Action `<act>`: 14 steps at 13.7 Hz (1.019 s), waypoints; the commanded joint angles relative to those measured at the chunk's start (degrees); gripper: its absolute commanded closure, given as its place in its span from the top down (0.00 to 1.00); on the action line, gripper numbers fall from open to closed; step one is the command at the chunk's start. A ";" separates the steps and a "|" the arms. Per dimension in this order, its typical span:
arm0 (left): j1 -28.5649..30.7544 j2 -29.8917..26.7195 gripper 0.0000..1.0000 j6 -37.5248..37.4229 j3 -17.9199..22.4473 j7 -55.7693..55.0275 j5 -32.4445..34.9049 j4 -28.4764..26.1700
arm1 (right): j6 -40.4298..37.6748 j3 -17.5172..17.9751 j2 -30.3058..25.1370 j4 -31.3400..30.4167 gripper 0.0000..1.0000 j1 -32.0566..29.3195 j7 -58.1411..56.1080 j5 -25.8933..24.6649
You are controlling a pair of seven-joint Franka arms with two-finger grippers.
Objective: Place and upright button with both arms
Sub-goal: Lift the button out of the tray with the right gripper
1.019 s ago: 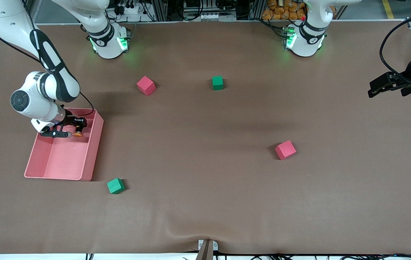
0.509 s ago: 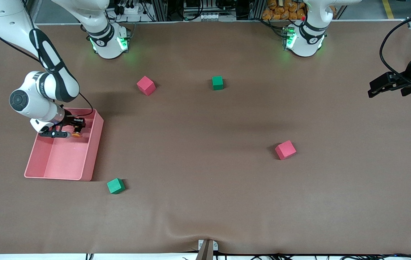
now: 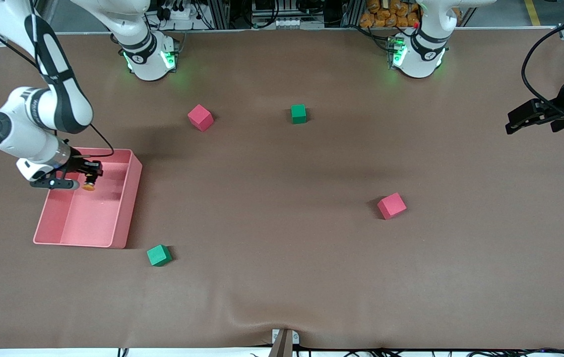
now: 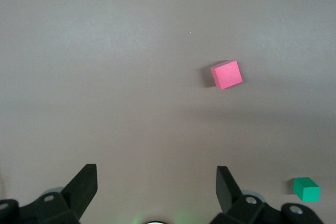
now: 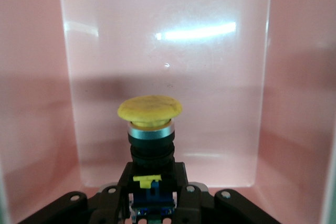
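In the front view the right hand (image 3: 79,181) grips the button (image 3: 88,186) over the pink bin (image 3: 123,208), so it looks carried but not yet set upright, while the left hand (image 3: 527,115) waits over the counter (image 3: 282,277) at its own arm's end; I count one bin, two pink cubes, two green cubes. The left wrist view shows its fingers (image 4: 83,186) spread wide and empty above one pink cube (image 4: 227,74) and one green cube (image 4: 306,189). The right wrist view shows one button (image 5: 150,124), yellow cap clear of the fingers, clamped by its body above the bin floor (image 5: 168,51).
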 commanded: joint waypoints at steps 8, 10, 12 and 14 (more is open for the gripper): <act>0.10 0.19 1.00 -0.52 -0.40 0.44 0.69 0.95 | -22.21 0.40 -1.02 16.14 0.11 12.03 4.03 -0.51; 0.19 0.19 1.00 -0.52 -0.32 0.62 0.69 0.95 | -22.12 0.40 -0.41 17.28 0.11 18.43 13.58 -0.59; 0.28 0.19 1.00 -0.52 -0.23 0.71 0.69 0.86 | -21.68 0.40 1.25 19.91 0.08 25.98 26.57 -0.42; 0.28 0.19 1.00 -0.52 -0.14 0.62 0.69 0.86 | -21.60 0.40 7.13 26.13 0.05 33.19 38.98 -0.15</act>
